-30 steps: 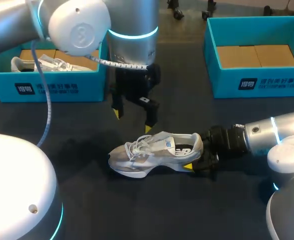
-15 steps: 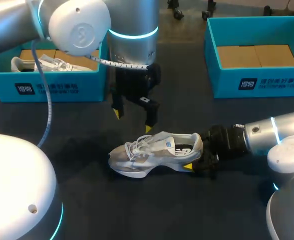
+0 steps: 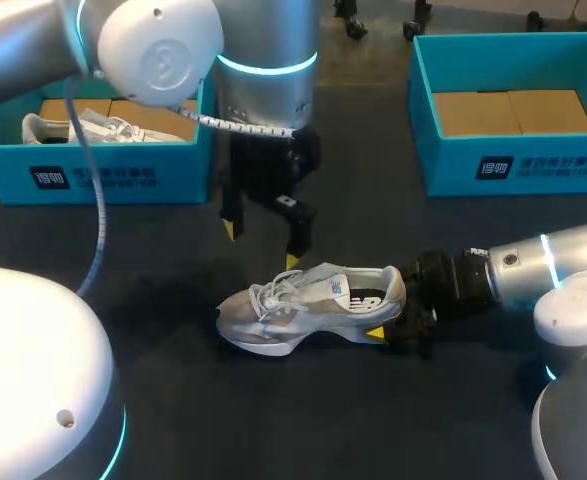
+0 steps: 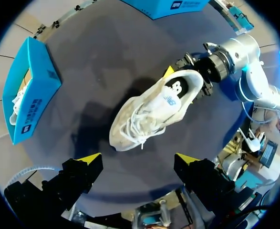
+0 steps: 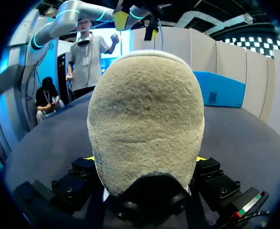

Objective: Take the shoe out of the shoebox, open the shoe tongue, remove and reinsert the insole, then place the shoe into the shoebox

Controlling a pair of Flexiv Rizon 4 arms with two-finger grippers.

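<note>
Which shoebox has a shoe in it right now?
The left shoebox: a white shoe lies inside it. The right shoebox shows only its bare cardboard floor.

two white shoes: loose shoe [image 3: 308,305] on the one dark table [image 3: 353,420], boxed shoe [image 3: 118,130] inside a box. two blue shoeboxes: left shoebox [image 3: 93,178], right shoebox [image 3: 533,165]. two arms, two grippers: left gripper [image 3: 262,244], right gripper [image 3: 395,312].

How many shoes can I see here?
2: one white shoe lies mid-table; a second shoe sits in the left blue box. Others may be hidden.
</note>
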